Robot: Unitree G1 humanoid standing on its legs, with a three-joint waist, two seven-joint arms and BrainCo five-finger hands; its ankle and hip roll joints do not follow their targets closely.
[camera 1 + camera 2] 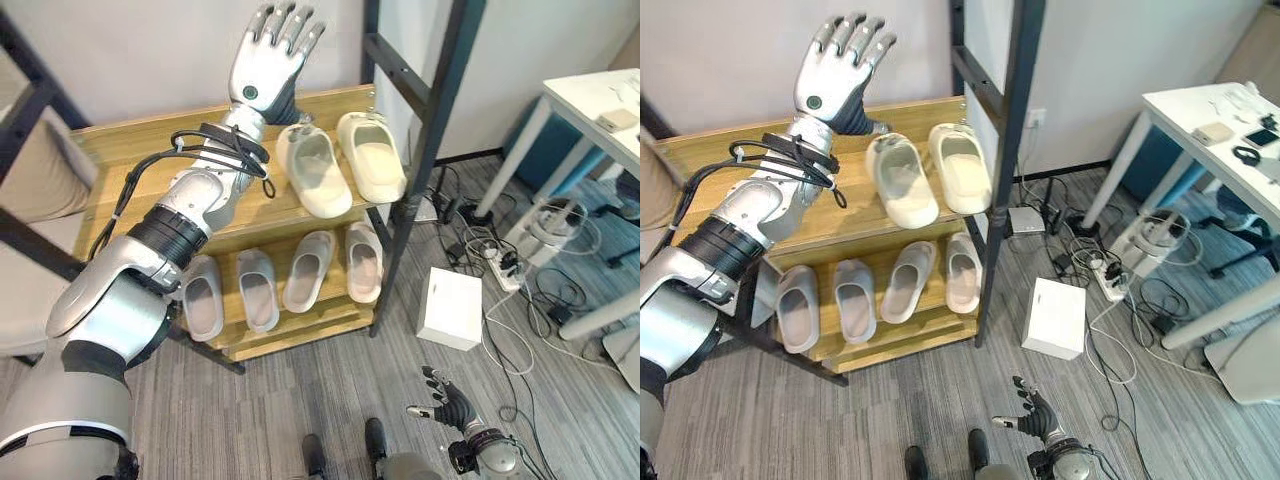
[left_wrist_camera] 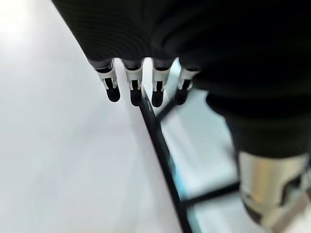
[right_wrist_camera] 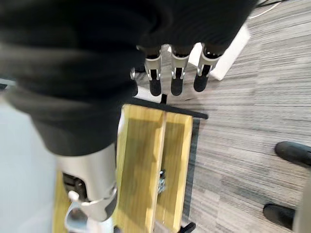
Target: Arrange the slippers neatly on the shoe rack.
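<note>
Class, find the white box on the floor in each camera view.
Left eye view: white box on the floor, right of the shoe rack.
Right eye view: again right of the rack, near centre.
Right wrist view: beyond the right hand.
Shared landmark: the wooden shoe rack.

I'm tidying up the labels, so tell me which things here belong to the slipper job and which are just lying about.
Job: cream slippers, grey slippers, wooden shoe rack, left hand raised open, right hand low.
Lying about: white box, power strip, white desk.
</note>
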